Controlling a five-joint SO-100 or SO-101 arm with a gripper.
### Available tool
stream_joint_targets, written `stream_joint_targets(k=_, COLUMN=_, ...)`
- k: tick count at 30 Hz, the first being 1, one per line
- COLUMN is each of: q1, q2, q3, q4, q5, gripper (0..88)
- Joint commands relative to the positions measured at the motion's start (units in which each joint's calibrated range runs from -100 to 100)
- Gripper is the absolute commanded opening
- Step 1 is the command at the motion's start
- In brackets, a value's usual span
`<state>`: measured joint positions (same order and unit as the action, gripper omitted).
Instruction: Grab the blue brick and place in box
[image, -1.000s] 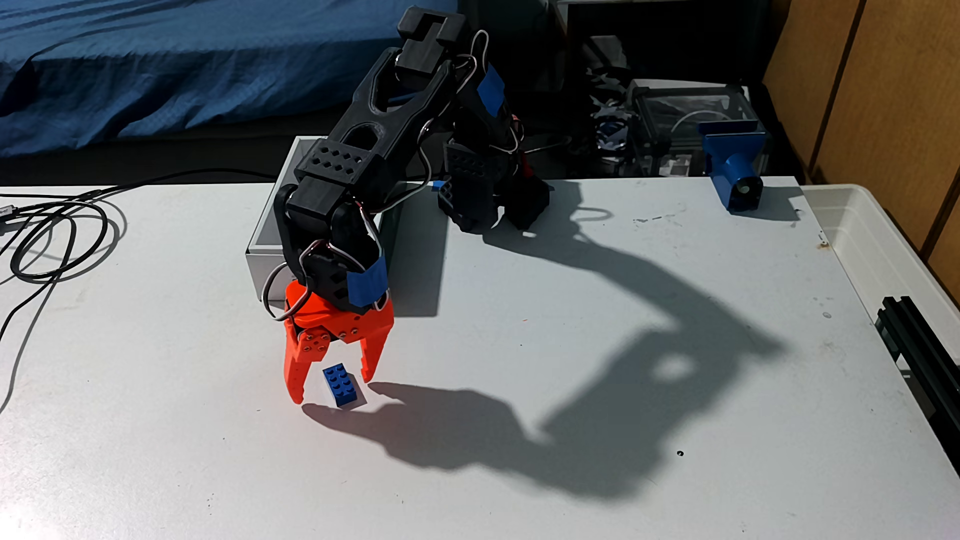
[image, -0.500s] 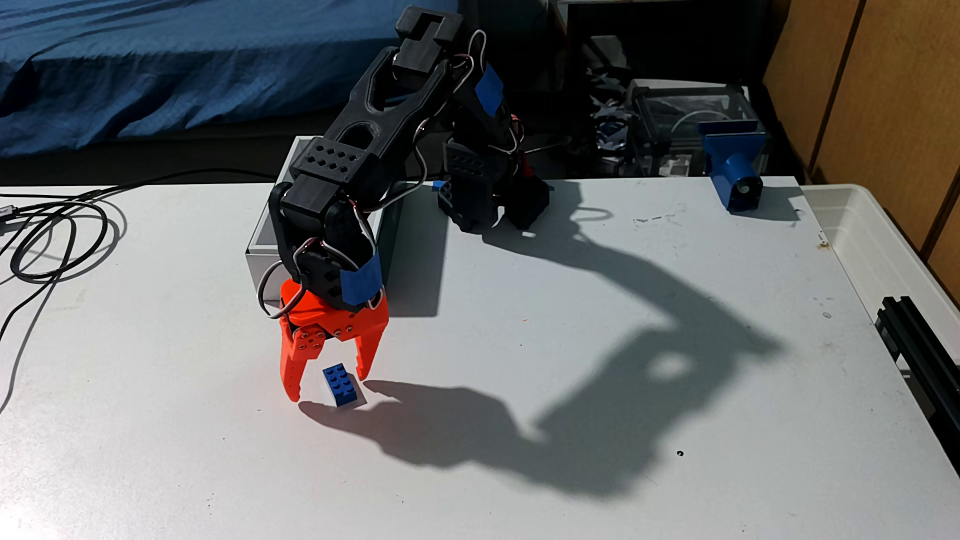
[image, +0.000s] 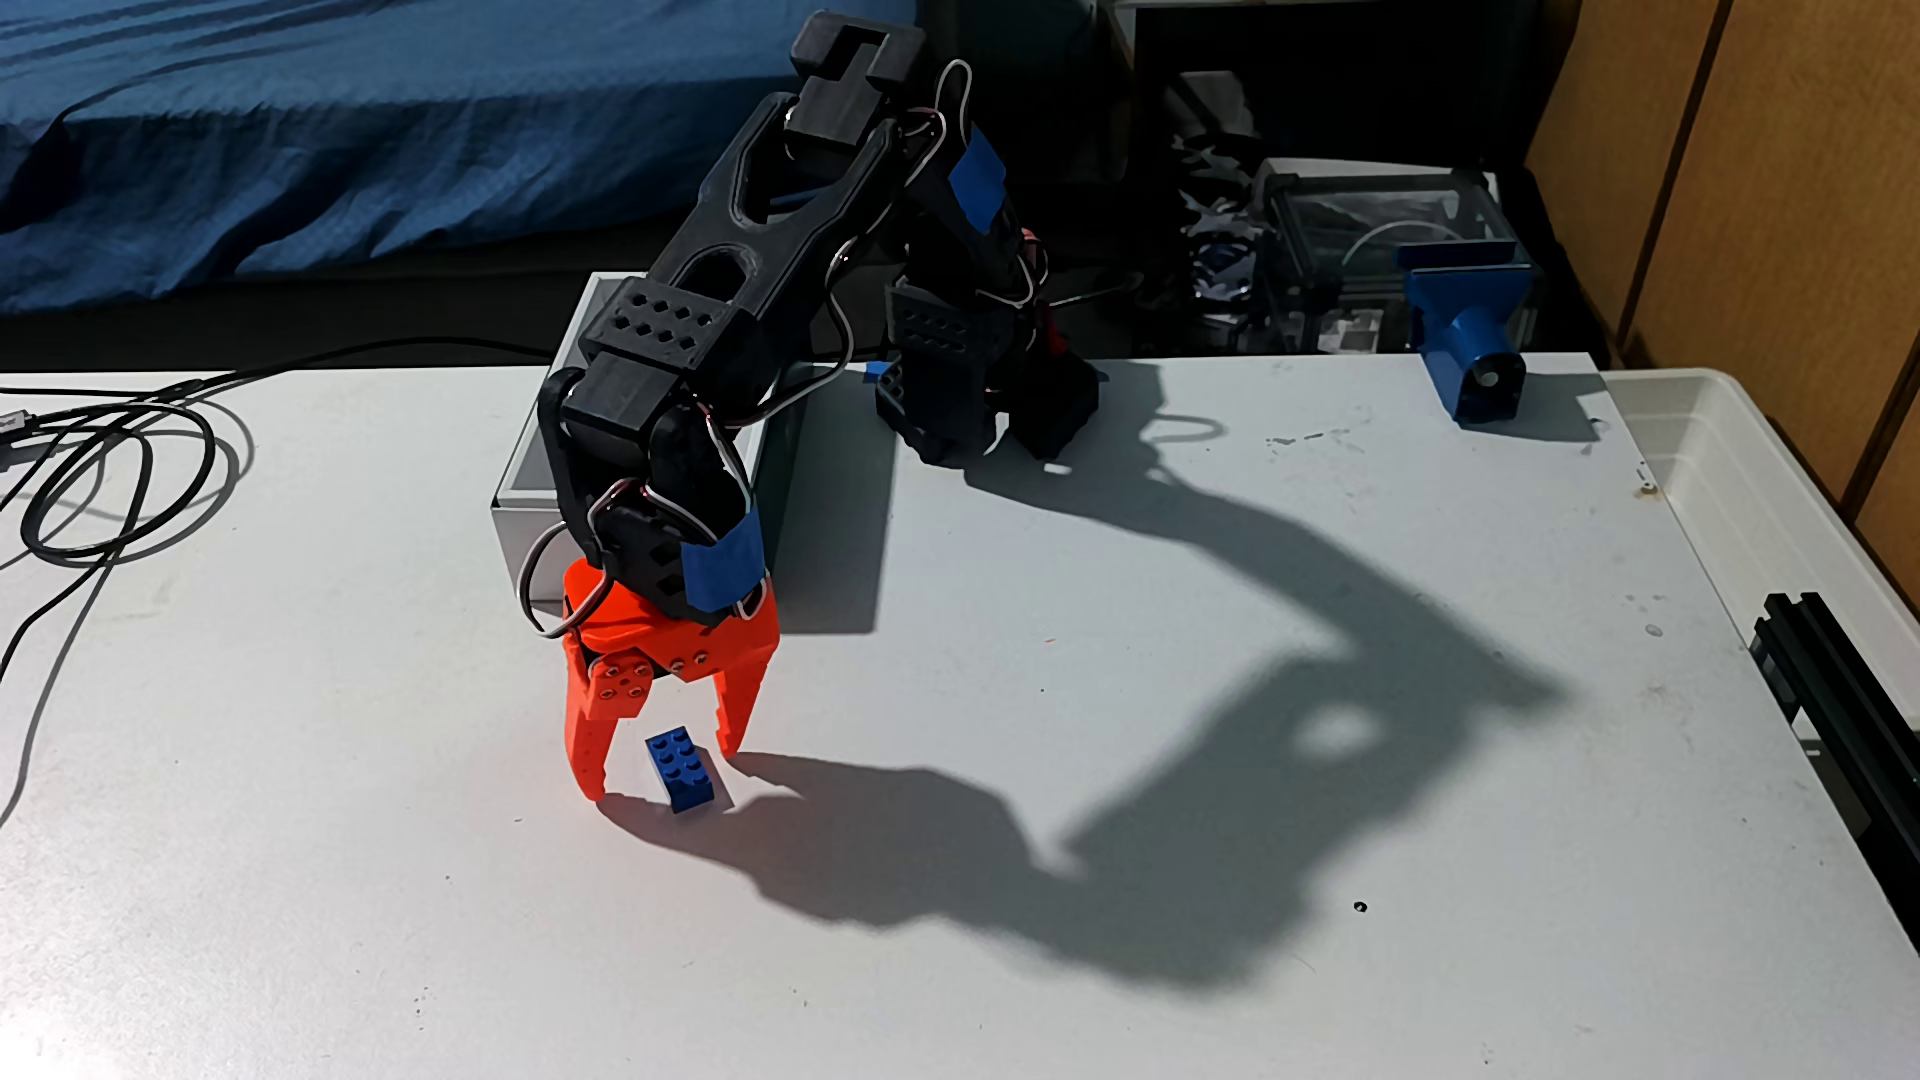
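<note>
The orange gripper (image: 660, 774) is hanging with jaws spread on both sides of the blue brick (image: 681, 770), which is sitting mid-worktop toward the left edge, so I'd be closing slow and centred across its 2 long sides before lifting toward the box (image: 516, 528).

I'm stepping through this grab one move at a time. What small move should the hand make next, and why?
Probably close the hand. Its orange fingers are spread and reach down to the table on either side of the blue brick, which sits between them, apparently untouched. Closing would pinch the brick so it can be lifted toward the box behind the arm.
</note>
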<state>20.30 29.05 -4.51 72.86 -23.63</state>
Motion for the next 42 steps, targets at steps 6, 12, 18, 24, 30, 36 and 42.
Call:
stream_joint_targets(k=6, q1=-0.09, q2=-0.26, q3=-0.45, q4=-0.43, q5=-0.13, gripper=15.0)
stream_joint_targets(k=12, q1=-0.16, q2=-0.26, q3=-0.45, q4=-0.43, q5=-0.13, gripper=13.9)
stream_joint_targets(k=18, q1=-0.53, q2=-0.26, q3=-0.63, q4=-0.43, q5=0.09, gripper=4.8)
stream_joint_targets(k=24, q1=-0.61, q2=-0.26, q3=-0.54, q4=-0.52, q5=0.4, gripper=0.8)
stream_joint_targets(k=30, q1=0.21, q2=-1.7, q3=-1.52, q4=3.44, q5=2.14, gripper=0.8)
stream_joint_targets(k=36, q1=4.74, q2=-7.11, q3=-8.26, q4=14.39, q5=4.61, gripper=0.8)
stream_joint_targets(k=42, q1=12.77, q2=-14.89, q3=-9.95, q4=22.23, q5=10.14, gripper=0.8)
